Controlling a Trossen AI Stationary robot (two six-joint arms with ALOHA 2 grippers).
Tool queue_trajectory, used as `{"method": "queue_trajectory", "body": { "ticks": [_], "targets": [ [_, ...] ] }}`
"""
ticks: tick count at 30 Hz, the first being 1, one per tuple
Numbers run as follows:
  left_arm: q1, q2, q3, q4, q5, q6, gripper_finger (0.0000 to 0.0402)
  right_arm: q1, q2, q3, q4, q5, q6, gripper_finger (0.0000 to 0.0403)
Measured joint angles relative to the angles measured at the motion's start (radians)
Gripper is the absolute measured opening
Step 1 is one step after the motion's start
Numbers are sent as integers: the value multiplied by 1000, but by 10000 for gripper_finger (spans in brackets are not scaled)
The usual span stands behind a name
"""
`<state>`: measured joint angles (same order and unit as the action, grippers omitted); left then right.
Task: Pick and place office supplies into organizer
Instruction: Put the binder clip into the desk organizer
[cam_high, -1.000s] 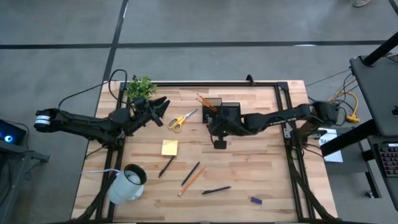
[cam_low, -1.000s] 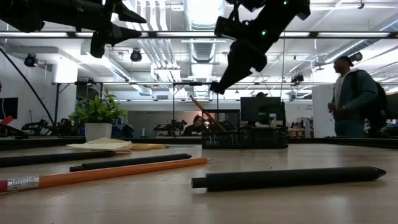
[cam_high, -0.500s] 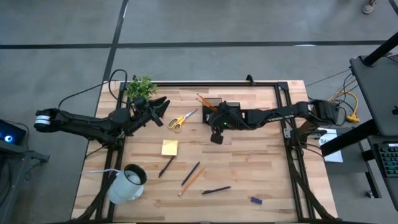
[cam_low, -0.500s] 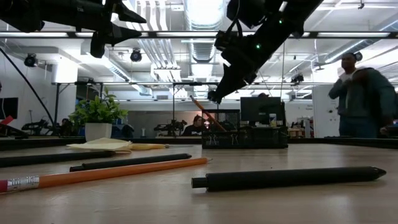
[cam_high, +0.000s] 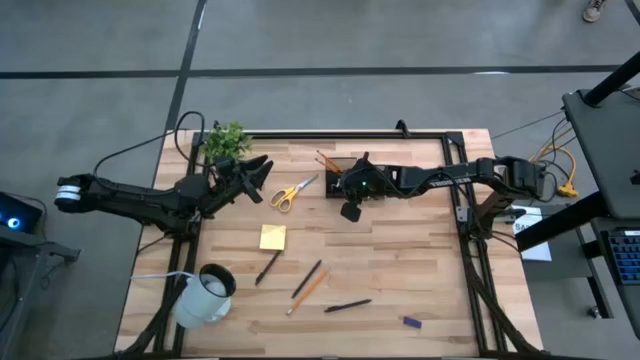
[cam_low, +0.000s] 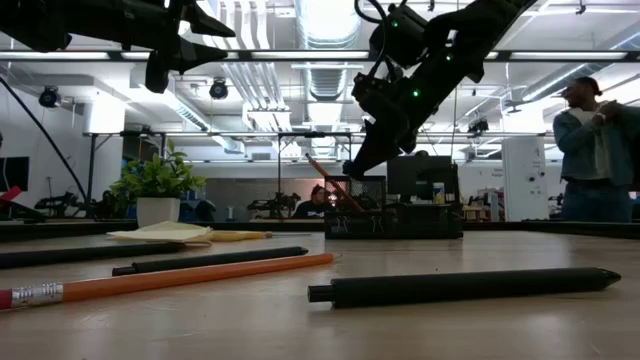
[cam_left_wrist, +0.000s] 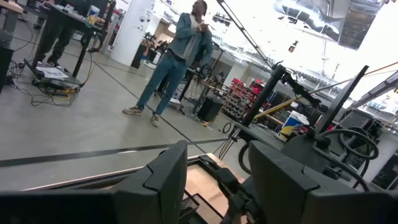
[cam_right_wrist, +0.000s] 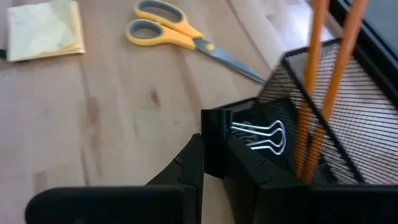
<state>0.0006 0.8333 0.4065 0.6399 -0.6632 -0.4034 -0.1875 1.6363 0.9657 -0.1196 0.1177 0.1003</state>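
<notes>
Office supplies are lying scattered over the wooden table (cam_high: 400, 270), and going from the near edge outward we are seeing a small purple eraser-like bit (cam_high: 411, 321) by the near right corner, a dark pen (cam_high: 347, 305), an orange pencil (cam_high: 309, 290) beside another dark pen (cam_high: 306, 279), a third pen (cam_high: 267, 267), then the yellow sticky-note pad (cam_high: 272, 237) toward the middle. Farther back, the yellow-handled scissors (cam_high: 292, 192) are resting just left of the black mesh organizer (cam_high: 352, 166), which is standing near the far edge with orange pencils (cam_right_wrist: 323, 81) already upright in it. We are holding the right gripper (cam_right_wrist: 214, 152) clamped on a black binder clip (cam_right_wrist: 245, 140) right at the organizer's wall, so we judge the placing step to be in hand; the next move is calling for us to carry the clip over an open compartment and part the fingers without knocking the pencils. The left gripper (cam_high: 255, 170) is waiting with its fingers apart near the far left corner, beside the green plant (cam_high: 226, 138), while a white mug (cam_high: 205, 293) is lying at the near left edge. We are finding no brand, label or writing that can be read on the office supplies.
</notes>
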Motion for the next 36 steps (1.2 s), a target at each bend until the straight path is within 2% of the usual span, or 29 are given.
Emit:
{"method": "queue_trajectory", "body": {
  "ticks": [16,23,29,36],
  "targets": [
    [0,0,0,0,0,0,157,-93,1,-27,7,-224,-55,33],
    [0,0,0,0,0,0,157,-128,2,-27,36,-280,-62,33],
    [0,0,0,1,0,-1,157,-158,52,-25,41,-371,-53,33],
    [0,0,0,4,0,-5,157,-158,101,-8,73,-371,-32,33]
  ]
}}
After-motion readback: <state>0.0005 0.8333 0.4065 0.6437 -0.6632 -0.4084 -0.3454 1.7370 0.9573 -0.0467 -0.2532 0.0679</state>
